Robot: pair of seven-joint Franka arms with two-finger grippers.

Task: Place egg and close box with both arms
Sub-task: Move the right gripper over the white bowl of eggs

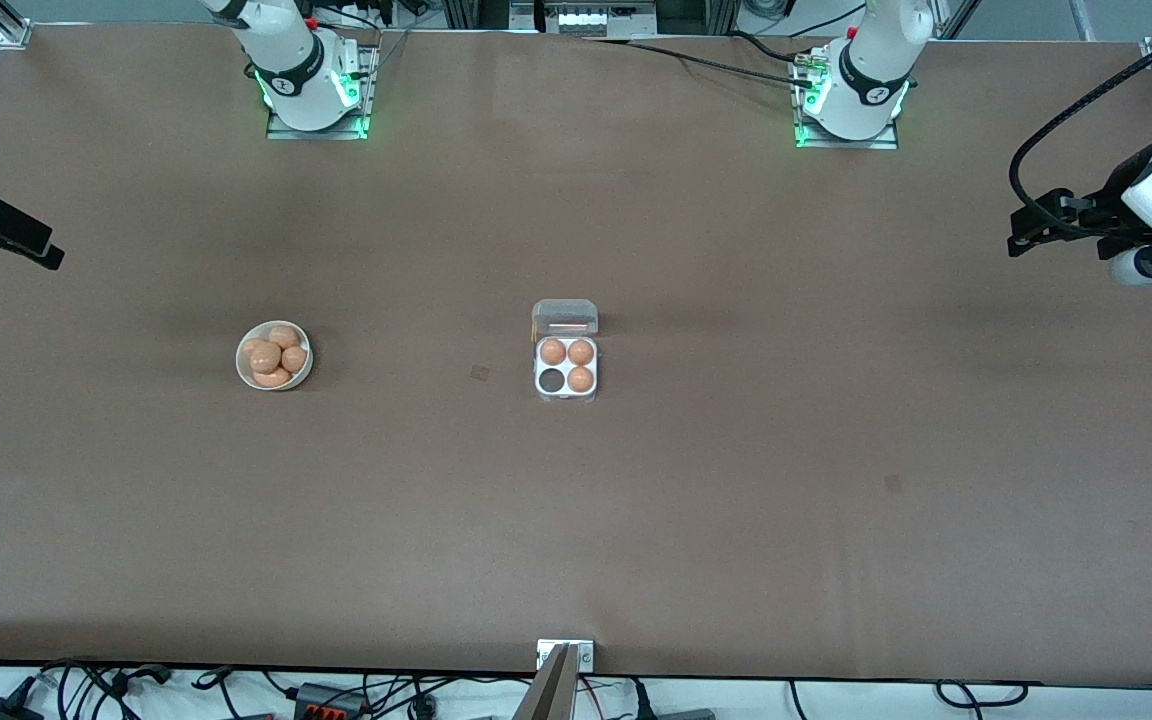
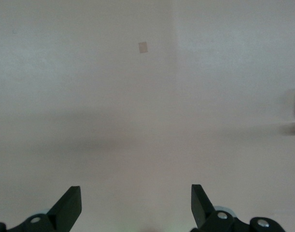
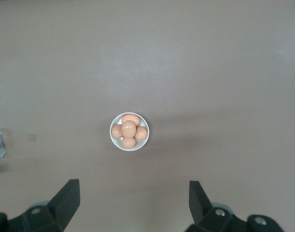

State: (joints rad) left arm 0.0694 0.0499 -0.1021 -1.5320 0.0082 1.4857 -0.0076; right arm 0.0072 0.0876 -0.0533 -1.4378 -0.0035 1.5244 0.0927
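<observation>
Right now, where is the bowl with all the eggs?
In the front view, the white bowl of eggs sits mid-table toward the right arm's end, beside the open box.

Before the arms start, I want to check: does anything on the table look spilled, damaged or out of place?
Nothing stands out. The box sits open with one empty cell, and the bowl holds its eggs.

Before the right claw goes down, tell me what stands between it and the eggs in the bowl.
Nothing visible. The right claw, open, hangs over bare table with the bowl of eggs uncovered. The box stands with its lid up.
</observation>
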